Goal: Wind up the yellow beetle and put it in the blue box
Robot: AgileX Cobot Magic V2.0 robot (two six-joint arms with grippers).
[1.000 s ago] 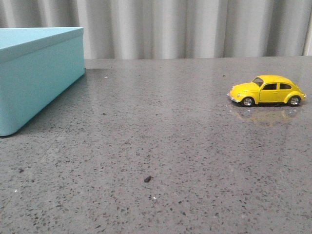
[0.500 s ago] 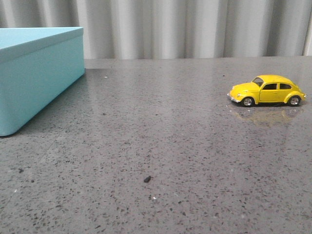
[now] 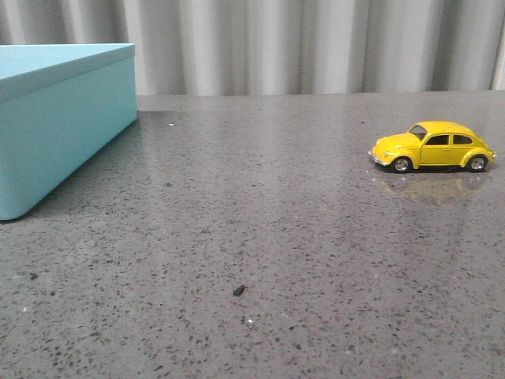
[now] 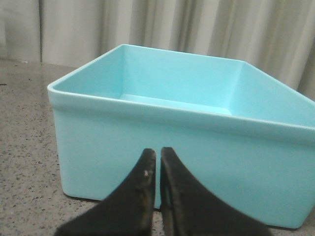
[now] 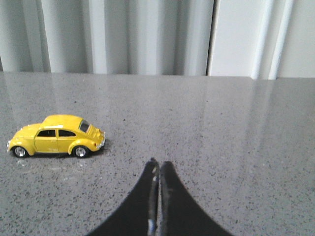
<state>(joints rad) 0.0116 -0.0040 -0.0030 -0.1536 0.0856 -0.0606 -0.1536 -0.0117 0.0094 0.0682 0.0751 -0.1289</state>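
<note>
Nothing is changing: the yellow beetle (image 3: 432, 147) is sitting untouched near the table's right edge, the blue box (image 3: 55, 118) at the left, with the left gripper (image 4: 158, 162) and right gripper (image 5: 158, 169) pinched closed on nothing, so winding is not starting.

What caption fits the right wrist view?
Shut right pincer above the grey table, yellow beetle standing untouched off to one side.

Low forward front view, left wrist near blue box (image 4: 187, 147), right wrist toward yellow beetle (image 5: 56, 136)

Glossy yellow beetle (image 3: 432, 147), turquoise-blue box (image 3: 55, 126), speckled grey table (image 3: 260, 237)
</note>
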